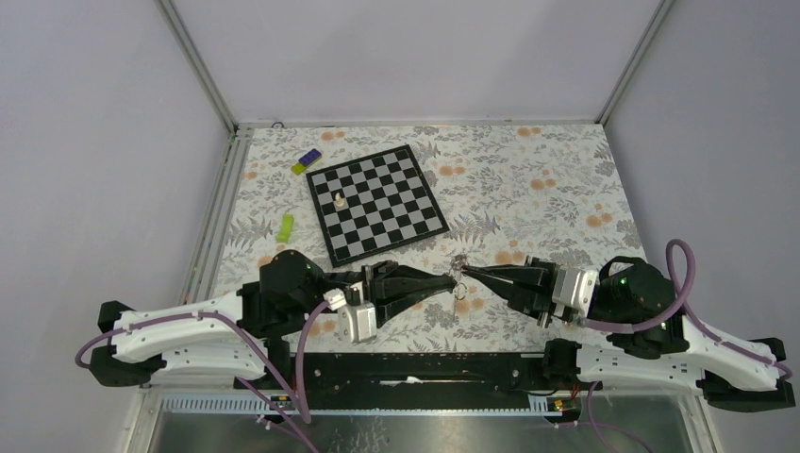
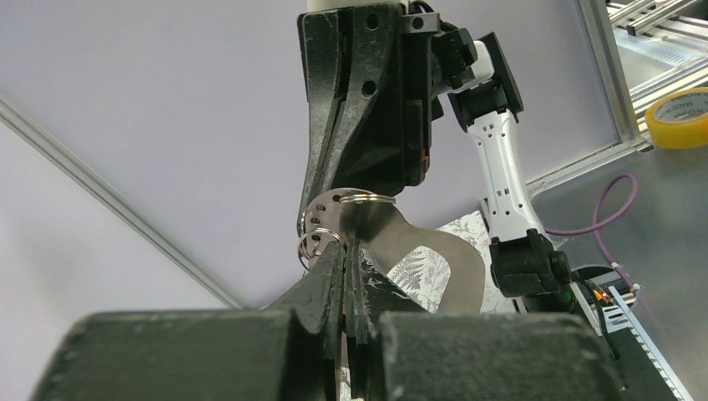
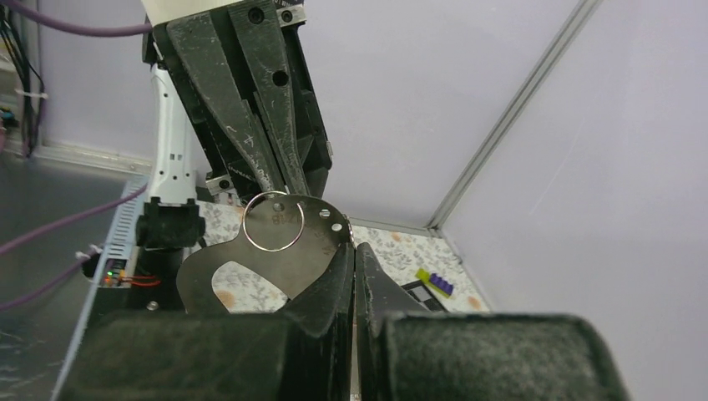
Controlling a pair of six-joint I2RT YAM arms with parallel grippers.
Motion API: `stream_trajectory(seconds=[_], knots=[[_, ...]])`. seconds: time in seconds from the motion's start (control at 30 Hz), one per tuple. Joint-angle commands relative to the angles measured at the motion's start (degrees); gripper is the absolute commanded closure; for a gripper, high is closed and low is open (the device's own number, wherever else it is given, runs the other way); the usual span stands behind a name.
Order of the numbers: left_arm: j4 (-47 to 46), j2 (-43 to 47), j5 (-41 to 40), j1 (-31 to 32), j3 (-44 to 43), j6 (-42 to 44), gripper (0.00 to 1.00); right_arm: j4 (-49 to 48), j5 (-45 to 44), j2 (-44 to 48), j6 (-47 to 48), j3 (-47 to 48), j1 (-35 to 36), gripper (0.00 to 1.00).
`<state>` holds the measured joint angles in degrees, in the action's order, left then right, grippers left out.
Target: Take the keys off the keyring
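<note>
Key (image 3: pixel 311 247): thin flat silvery metal plate with a rounded head, a curved cut-out below and small punched holes near the top edge. Faint stamped characters, unreadable. Matte, lightly scuffed.

Keyring (image 3: pixel 272 249): fine bright wire loop, double-coiled in the left wrist view. It lies flat against the key's head. Both are held up off the table, between my two arms, at the near-centre of the floral cloth (image 1: pixel 528 179).

L gripper (image 2: pixel 344 252): black tapered fingers, scratched plastic, clenched tight with no gap. Tips pinch at the top of the keyring where it overlaps the key's edge. Can't tell if the pads also bite the plate.

R gripper (image 3: pixel 352 251): same build, jaws closed, grasping the key's edge just beside the punched holes. The 2 grippers meet tip to tip, pointing at each other.

Around:
- Chessboard (image 1: pixel 401 212) lies beyond the grip point, turned at an angle, w/ a white chess piece (image 1: pixel 338 199) upright on its left side.
- Purple-and-yellow block (image 1: pixel 307 162) sits off the board's far-left corner.
- Small green piece (image 1: pixel 286 226) lies left of the board.
- Yellow tape roll (image 2: pixel 680 117) sits on the metal surface off the cloth.

Nothing sits between the grippers but the key and ring.
</note>
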<state>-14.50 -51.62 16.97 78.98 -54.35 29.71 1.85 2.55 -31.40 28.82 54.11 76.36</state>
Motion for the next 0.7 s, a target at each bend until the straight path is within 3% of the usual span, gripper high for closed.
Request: stream_trajectory(seconds=[0.0, 0.37, 0.67], knots=[[0.51, 1.32, 4.67, 0.39, -1.37, 2.74, 1.00, -3.76, -5.69, -0.41, -8.14, 2.31, -0.23, 1.00], [12.02, -0.17, 10.48, 0.39, -6.36, 14.02, 1.00, -4.57, -7.67, 0.30, -21.28, 0.66, -0.27, 1.00], [16.83, -0.65, 13.23, 0.47, -8.12, 18.47, 1.00, -6.14, -8.47, 1.67, -28.24, -1.86, -0.24, 1.00]])
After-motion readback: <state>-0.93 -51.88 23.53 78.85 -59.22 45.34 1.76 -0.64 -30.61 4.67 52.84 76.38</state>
